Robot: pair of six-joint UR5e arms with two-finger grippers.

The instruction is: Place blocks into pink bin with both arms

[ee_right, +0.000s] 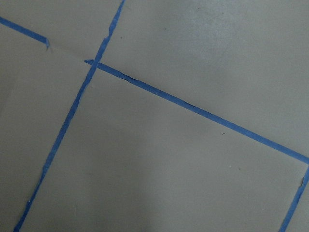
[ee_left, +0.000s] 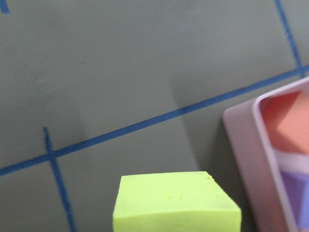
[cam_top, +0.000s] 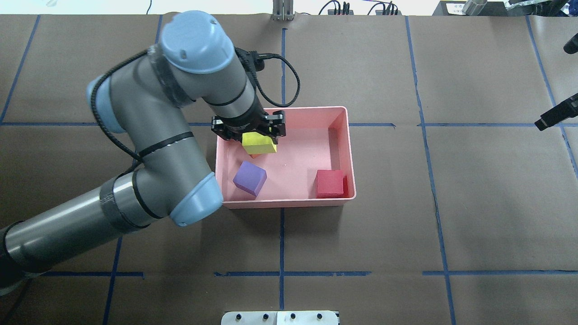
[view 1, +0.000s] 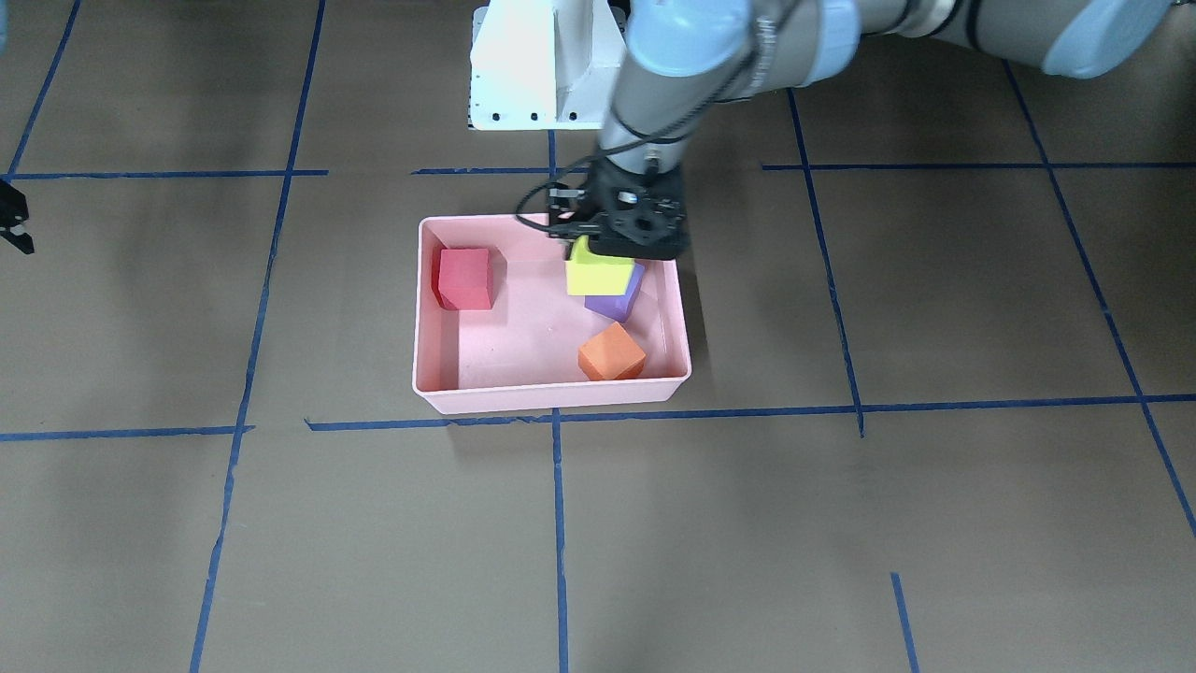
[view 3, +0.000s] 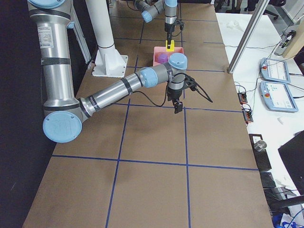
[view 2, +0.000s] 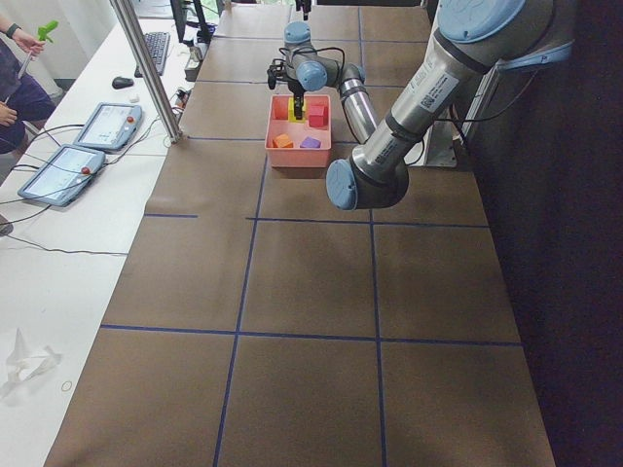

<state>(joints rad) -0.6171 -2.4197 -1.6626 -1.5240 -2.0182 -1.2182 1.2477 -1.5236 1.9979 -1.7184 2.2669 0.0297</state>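
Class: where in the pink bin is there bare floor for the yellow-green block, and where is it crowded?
Bare: the pink bin's floor between the red block and the purple block, and from the orange block to the corner past red. Crowded: the robot's left side, where purple and orange sit below the yellow-green block in the left gripper.

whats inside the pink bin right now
Lying in the pink bin: red block, purple block, orange block. The yellow-green block hangs over it, clamped in the left gripper, hiding most of the orange block from overhead.
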